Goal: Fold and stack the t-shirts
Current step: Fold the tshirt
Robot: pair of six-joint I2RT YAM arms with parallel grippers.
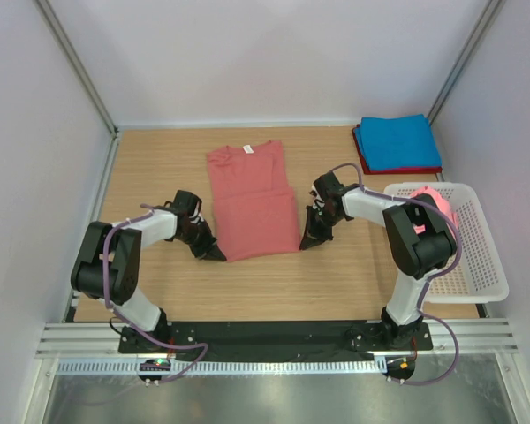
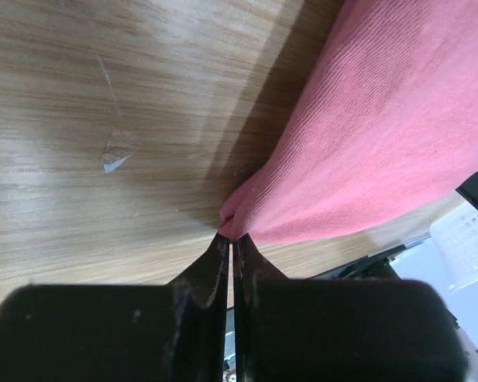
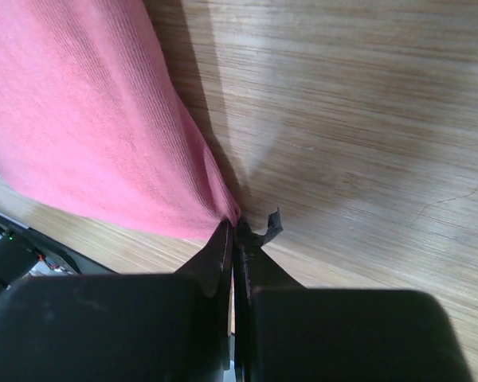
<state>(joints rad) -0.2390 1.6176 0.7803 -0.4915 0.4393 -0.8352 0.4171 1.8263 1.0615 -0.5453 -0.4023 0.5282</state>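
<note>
The red t-shirt (image 1: 250, 199) is spread mid-table (image 1: 159, 291), collar toward 12 o'clock. Its 7 o'clock corner is pinched by the left gripper (image 2: 231, 243) and its 5 o'clock corner by the right gripper (image 3: 235, 231), seemingly with little cloth caught. Light, limp handling is expected, so the corners suit gripping.

The right arm (image 1: 415, 237) hides most of the pink cloth (image 1: 435, 196) in the basket (image 1: 490, 265); the blue shirt (image 1: 396, 141) covers a red shirt (image 1: 403, 170) beneath.

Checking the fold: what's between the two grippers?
The pink t-shirt: its near edge runs from the left gripper to the right gripper, each shut on a corner, as the top view shows.
</note>
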